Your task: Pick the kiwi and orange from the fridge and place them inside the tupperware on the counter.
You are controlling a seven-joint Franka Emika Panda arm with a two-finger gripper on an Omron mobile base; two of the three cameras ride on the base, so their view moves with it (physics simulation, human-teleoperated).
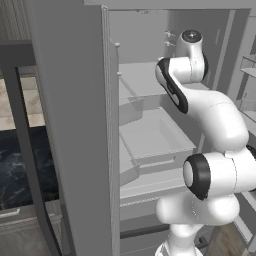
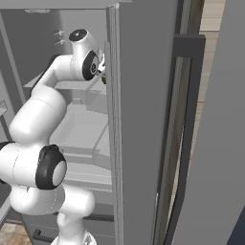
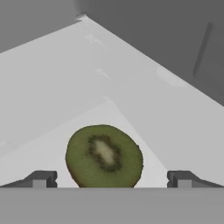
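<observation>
Left base view: looking into the tall grey fridge (image 1: 75, 125) with pale grey inner shelves, its door standing open at the left. Showing the white jointed robot arm (image 1: 220, 120) rising from the lower right and reaching toward the upper back of the fridge interior. Showing a strip of black marbled stone table (image 1: 25, 165) at the far left, beyond the fridge door.

Right base view: showing the same white arm rising from the lower left and bending up to the top shelf area, its wrist sitting just beside the front edge of the fridge wall. Glimpsing a tiny brownish speck at that edge, too small to identify. Showing the long dark bar handle (image 2: 184, 119) running down the fridge door at the right.

Hand view: looking down on the kiwi (image 3: 104, 156), a dark green oval fruit shown as a cut face with a pale centre ringed by dark seeds, lying on a pale grey fridge shelf (image 3: 65, 87) near an inner corner. Showing the end effector (image 3: 111, 179) spread wide, its two small dark fingertips (image 3: 40, 179) standing well apart on either side of the kiwi, not touching it and gripping nothing.
</observation>
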